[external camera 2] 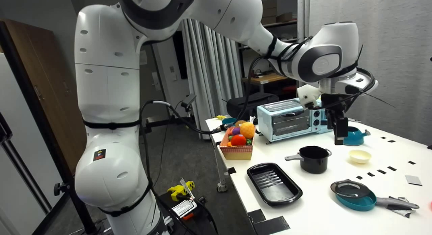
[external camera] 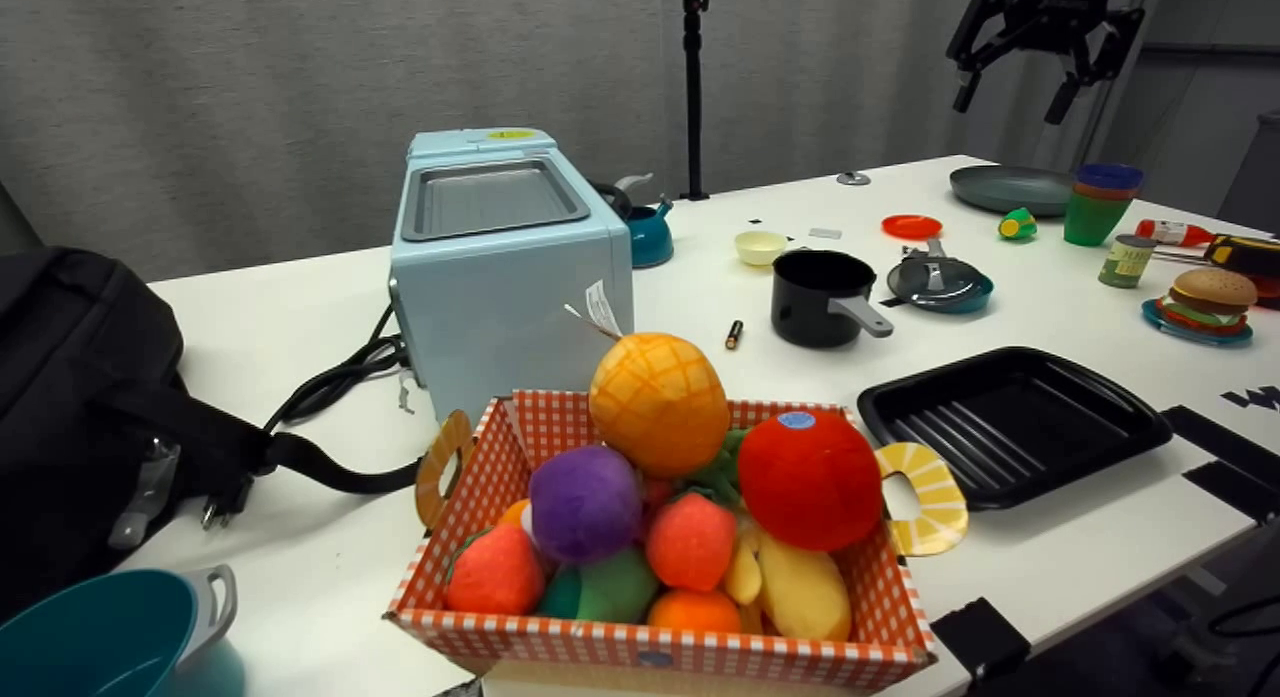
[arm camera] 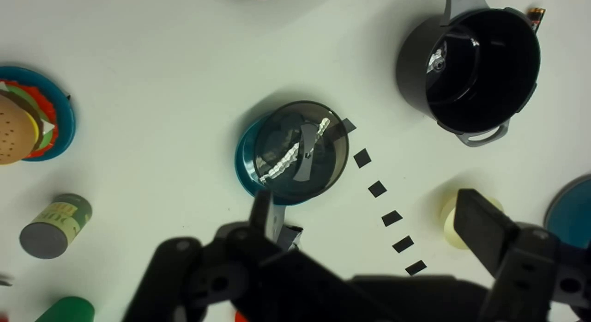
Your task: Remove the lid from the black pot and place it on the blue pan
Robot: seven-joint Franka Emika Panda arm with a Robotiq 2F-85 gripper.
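Observation:
The black pot (external camera: 812, 307) stands upright and uncovered on the white table; it also shows in an exterior view (external camera 2: 314, 163) and the wrist view (arm camera: 415, 75). The dark see-through lid (arm camera: 307, 151) lies on the blue pan, off-centre and overhanging its rim; it shows in both exterior views (external camera: 933, 279) (external camera 2: 350, 189). The blue pan (external camera 2: 358, 204) is partly hidden under the lid in the wrist view (arm camera: 245, 162). Its grey handle is partly behind a finger there. My gripper (arm camera: 364, 197) is open and empty, high above the table; both exterior views show it (external camera: 1012, 105) (external camera 2: 340, 137).
A black grill tray (external camera 2: 274, 184) lies near the table's front edge. A light-blue toaster oven (external camera 2: 287, 122), fruit basket (external camera 2: 238, 154), teal kettle (external camera 2: 354, 136) and cream bowl (external camera 2: 360, 156) stand around the pot. A toy burger (external camera: 1208, 302), can (external camera: 1127, 261) and cups (external camera: 1098, 212) stand farther along.

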